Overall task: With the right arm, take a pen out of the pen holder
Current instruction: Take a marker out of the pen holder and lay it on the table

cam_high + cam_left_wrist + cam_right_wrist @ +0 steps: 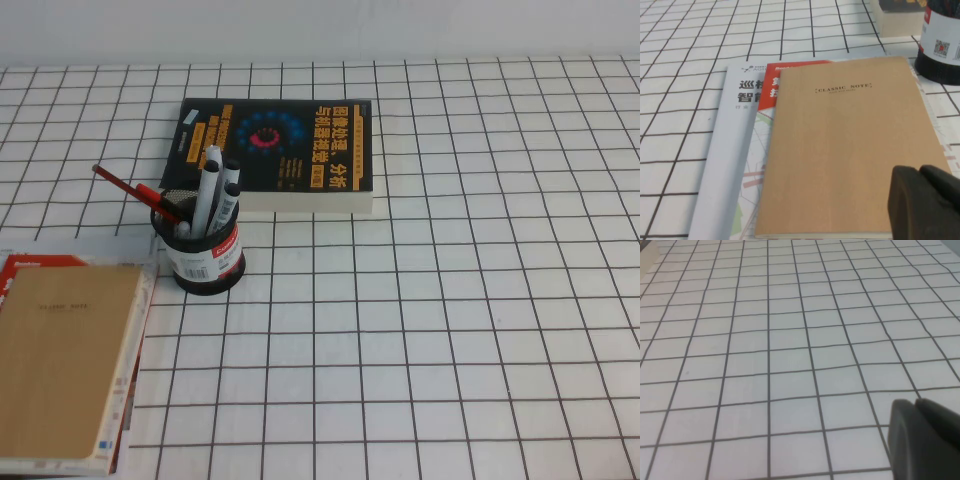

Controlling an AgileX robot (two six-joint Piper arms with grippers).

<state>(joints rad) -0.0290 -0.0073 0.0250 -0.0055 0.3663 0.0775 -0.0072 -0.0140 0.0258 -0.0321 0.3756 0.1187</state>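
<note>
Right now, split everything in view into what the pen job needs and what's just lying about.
Job: pen holder; pens standing in it; right end effector, over bare grid table.
Lying about: black book behind the holder; tan notebook on booklets; left end effector, above that notebook.

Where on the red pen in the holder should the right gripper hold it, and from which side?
I would grip the red pen on its bare shaft, which sticks out leftward above the pen holder rim, coming from above; it leans clear of the upright markers. The right gripper, fingers shut, hovers over the gridded table; the left gripper, over the notebook, is also shut.
</note>
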